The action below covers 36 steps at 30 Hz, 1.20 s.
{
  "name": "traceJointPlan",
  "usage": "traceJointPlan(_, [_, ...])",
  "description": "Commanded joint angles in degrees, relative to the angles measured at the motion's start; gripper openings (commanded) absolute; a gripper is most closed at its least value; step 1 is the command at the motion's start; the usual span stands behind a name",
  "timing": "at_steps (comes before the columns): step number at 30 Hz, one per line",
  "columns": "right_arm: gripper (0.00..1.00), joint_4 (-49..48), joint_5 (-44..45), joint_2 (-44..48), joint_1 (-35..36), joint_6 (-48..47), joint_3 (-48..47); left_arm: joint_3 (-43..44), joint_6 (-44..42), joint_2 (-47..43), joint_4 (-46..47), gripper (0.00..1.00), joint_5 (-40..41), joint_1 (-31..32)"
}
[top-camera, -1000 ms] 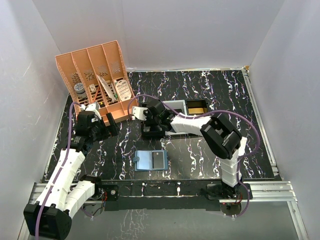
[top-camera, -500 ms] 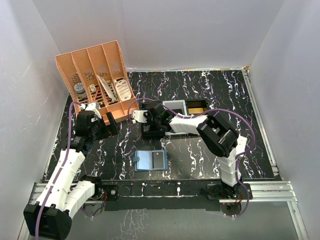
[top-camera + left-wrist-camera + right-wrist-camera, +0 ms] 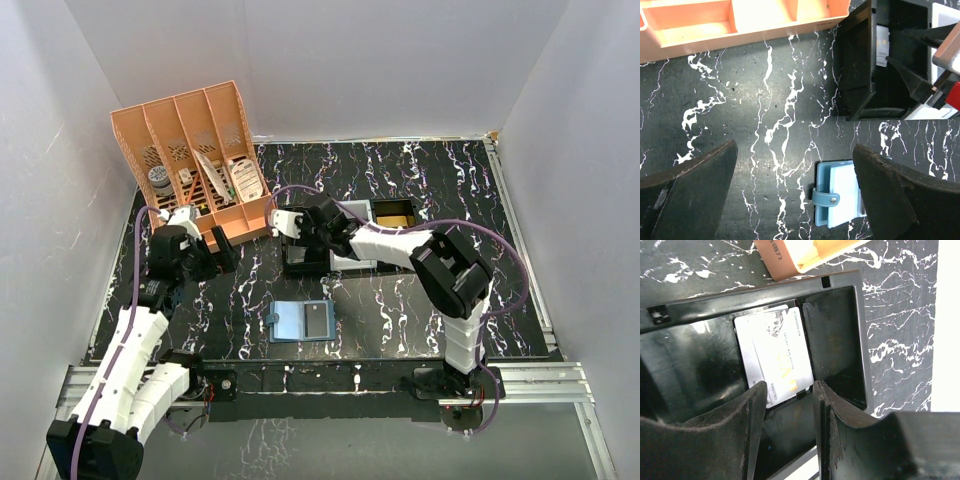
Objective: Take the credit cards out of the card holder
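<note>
White-walled cell, black marbled table (image 3: 420,180). Left to right:

- Orange organizer (image 3: 190,130) at the far left, not part of this job.
- Left gripper (image 3: 795,150) hangs just near of the organizer, jaws spread fully wide and nothing between them. It points down at bare mat, with the card holder at the lower edge of its wrist view. Looks parked on standby, maybe ready to pin the holder down.
- Card holder (image 3: 290,322) lies open and flat near the front edge, centre-left, apart from both arms. A black card (image 3: 318,320) sits on its right half; can't tell if it's in a pocket or loose on top. I'd count that one as not yet out.
- Black tray (image 3: 835,340) is just far of the holder and seems to be the drop spot. Two pale cards lie flat in its bottom.
- Right gripper (image 3: 788,387) is reached across to the left, over that tray. Jaws are parted partway and empty, with the pale cards below and beyond the tips. Reads as a drop-off: card released into the tray.

Judgement: two cards delivered, at least one to go. Flat card on soft wallet means an edge pick, and the holder may slide.
</note>
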<state>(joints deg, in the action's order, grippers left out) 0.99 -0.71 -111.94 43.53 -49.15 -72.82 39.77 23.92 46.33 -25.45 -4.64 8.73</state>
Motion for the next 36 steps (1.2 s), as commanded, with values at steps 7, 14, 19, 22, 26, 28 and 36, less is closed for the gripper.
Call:
traceJointPlan(7, [0.47, -17.4, 1.4, 21.4, -0.3, 29.6, 10.4, -0.4, -1.5, -1.2, 2.5, 0.99, -4.0, -0.2])
traceJointPlan(14, [0.49, -13.0, 14.3, 32.0, -0.3, 67.6, 19.6, -0.8, -1.1, -0.1, 3.2, 0.99, -8.4, -0.2])
traceJointPlan(19, [0.49, -0.7, 9.8, 36.1, -0.3, 82.2, 22.0, -1.4, 0.0, 2.1, 3.9, 0.99, -20.1, -0.2])
traceJointPlan(22, [0.47, -0.3, 4.4, 39.1, -0.4, 89.3, 27.1, -3.1, 3.8, 3.0, 6.1, 0.98, -28.6, -0.2])
traceJointPlan(26, [0.40, -5.4, -2.7, 37.7, -0.3, 99.3, 33.5, -8.2, 15.4, 1.8, 18.7, 0.93, -38.3, 0.8])
traceJointPlan(28, [0.40, -6.8, -5.4, 36.5, 0.8, 101.3, 33.8, -7.2, 14.8, 1.9, 17.7, 0.93, -37.8, 2.0])
traceJointPlan(36, [0.40, -5.6, -5.3, 37.0, 3.5, 103.4, 36.1, -10.8, 23.8, 3.8, 23.7, 0.92, -26.4, 14.9])
